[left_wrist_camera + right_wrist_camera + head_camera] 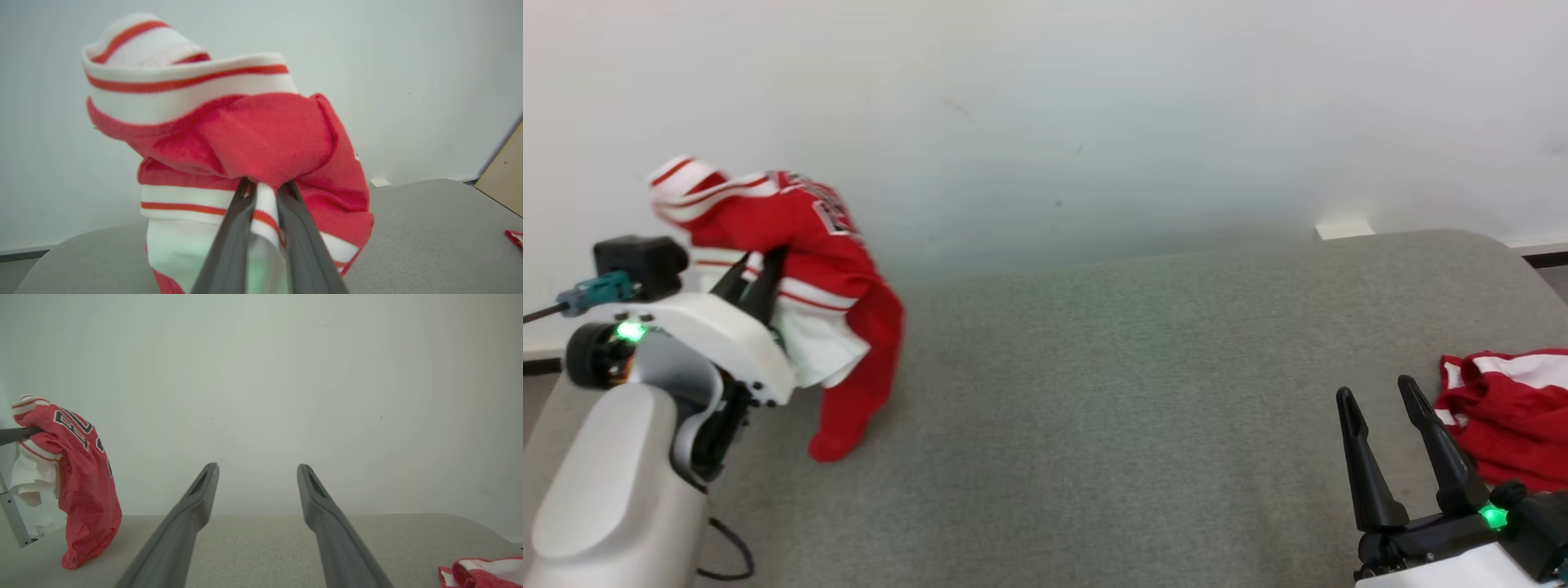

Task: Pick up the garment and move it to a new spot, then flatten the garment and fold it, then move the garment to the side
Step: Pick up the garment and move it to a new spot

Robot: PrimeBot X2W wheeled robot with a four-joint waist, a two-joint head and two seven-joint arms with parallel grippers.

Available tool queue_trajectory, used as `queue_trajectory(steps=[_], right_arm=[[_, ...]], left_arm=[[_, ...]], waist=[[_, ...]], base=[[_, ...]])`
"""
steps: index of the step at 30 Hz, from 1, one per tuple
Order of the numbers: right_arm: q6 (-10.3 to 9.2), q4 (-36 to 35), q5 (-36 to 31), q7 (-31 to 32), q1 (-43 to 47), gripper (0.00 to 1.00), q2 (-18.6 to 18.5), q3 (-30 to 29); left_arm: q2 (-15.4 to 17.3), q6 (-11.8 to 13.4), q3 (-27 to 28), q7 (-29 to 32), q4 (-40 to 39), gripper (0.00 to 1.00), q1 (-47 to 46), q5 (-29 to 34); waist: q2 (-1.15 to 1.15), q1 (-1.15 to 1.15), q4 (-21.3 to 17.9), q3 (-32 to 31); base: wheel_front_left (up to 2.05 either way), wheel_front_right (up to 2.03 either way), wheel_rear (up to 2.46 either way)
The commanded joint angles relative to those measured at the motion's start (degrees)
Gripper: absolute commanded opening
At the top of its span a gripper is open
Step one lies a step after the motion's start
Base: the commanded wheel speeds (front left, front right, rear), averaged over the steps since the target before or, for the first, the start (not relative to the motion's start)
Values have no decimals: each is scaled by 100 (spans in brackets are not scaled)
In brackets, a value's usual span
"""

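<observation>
Jaws of my left gripper point(764, 260) clamp the red-and-white garment point(817, 237), its lower end touching the grey tabletop point(1094, 408). My right gripper point(1375, 388) hovers, jaws spread wide.

Glossy white rounded left forearm shell point(605, 490), green status light point(629, 331) at its wrist, teal connector point(600, 291) beside a black box point(641, 261) — thin black cable point(752, 562) below, right gripper point(1375, 386) with two long dark tapered fingers point(1368, 465), slotted near the tips.

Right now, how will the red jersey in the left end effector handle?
Probably floppy: the red jersey droops from the left end effector, tail touching the grey table, and may drag. Likely light: one pinch holds it.
</observation>
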Motion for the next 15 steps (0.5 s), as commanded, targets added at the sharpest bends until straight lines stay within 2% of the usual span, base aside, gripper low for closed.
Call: queue_trajectory(steps=[1, 4, 10, 15], right_arm=[[-13, -20, -7, 7, 76, 100, -43, -25], [-13, -39, -4, 8, 69, 100, -66, -24], [-13, -94, 0, 8, 99, 100, -109, -96], [-13, -133, 16, 8, 144, 100, -139, -115]], left_arm=[[-4, -14, -13, 12, -150, 0, 86, -52], [-73, 14, -117, 156, -886, 0, 242, -49], [-441, 139, -284, 398, -2181, 0, 523, -361], [-727, 319, -252, 294, -2659, 0, 842, -539]], waist=[[0, 0, -68, -48], [0, 0, -215, -112], [0, 0, -482, -139], [0, 0, -645, -96]], base=[[0, 0, 0], [0, 0, 0], [0, 0, 0], [0, 0, 0]])
